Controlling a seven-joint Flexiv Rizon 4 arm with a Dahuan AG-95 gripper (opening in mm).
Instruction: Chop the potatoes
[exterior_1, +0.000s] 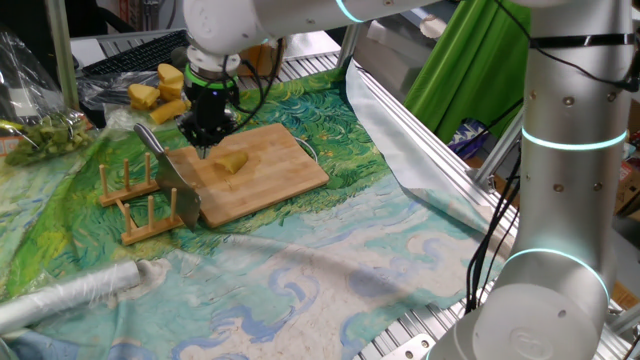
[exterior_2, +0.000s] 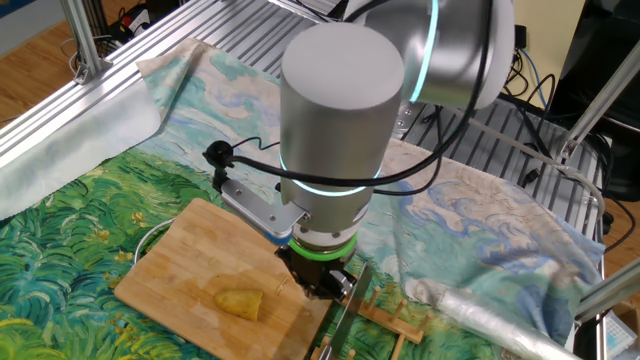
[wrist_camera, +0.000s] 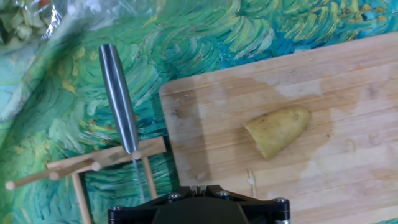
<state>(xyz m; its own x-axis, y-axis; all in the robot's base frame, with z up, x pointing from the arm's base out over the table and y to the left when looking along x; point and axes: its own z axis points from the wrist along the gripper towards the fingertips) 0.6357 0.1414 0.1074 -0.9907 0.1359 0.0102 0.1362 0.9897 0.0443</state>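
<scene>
One pale-yellow potato piece lies on the wooden board. It also shows in the other fixed view and in the hand view. My gripper points down over the board's left edge, left of the potato and a little above the wood. Its fingertips are together and hold nothing; in the hand view the gripper shows only at the bottom edge. A steel knife stands in a wooden rack just left of the board, with the knife's handle free.
Bigger deep-yellow chunks lie at the back left. A plastic bag of greens is at the far left. A foil roll lies at the front left. An aluminium frame rail runs along the right side.
</scene>
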